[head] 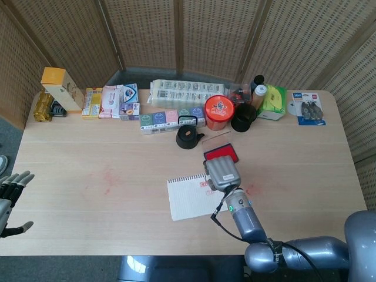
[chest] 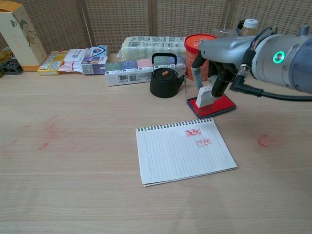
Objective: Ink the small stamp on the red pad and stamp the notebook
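Observation:
My right hand (chest: 222,56) grips the small white stamp (chest: 204,96) and holds it in the air, tilted, above the notebook's top right corner, in front of the red ink pad (chest: 222,104). The open notebook (chest: 175,156) lies in front of the pad, with two red prints (chest: 193,132) near its top right corner. In the head view the right hand (head: 222,171) covers the notebook's (head: 191,200) upper right corner, and the red pad (head: 222,151) shows behind it. My left hand (head: 10,191) hangs at the table's near left edge, fingers spread and holding nothing.
A black kettle (chest: 165,80) stands left of the pad, with an orange tub (chest: 194,46) behind it. Boxes and packets (chest: 139,48) line the back edge. A black cup (head: 243,117) stands right of the tub. Red ink smudges (chest: 263,141) mark the wood.

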Tool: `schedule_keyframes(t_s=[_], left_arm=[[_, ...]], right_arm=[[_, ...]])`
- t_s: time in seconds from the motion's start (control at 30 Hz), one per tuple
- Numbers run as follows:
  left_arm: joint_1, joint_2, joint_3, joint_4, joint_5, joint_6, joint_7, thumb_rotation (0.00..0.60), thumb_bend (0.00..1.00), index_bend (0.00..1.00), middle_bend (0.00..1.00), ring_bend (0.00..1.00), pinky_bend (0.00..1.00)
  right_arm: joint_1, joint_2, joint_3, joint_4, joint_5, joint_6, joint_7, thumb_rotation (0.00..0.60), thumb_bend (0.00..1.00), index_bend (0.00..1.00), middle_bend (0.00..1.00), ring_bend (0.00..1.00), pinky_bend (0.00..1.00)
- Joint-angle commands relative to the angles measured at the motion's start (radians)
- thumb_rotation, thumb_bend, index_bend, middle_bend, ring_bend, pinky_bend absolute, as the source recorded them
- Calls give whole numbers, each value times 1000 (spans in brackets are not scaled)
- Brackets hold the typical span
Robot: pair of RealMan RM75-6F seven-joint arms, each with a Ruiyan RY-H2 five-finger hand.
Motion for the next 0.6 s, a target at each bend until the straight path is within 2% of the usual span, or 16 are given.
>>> schedule_keyframes(t_s=[0.03,0.27,0.6], left_arm=[[-1,1,2,0,3,-1,-2,600,0,0,0,0,3],[0,2,3,0,4,1,-2,600,0,0,0,0,3],[-1,5,2,3,2,3,-15,600,1,0,0,0,3]], right_arm=[[12,-48,-26,-16,7,36,-34,600,476,626,946,1000,1000],[34,-154,-34,39,25,82,-74,600,476,626,945,1000,1000],[68,-280,24,171,98,118,-123,600,476,626,946,1000,1000]])
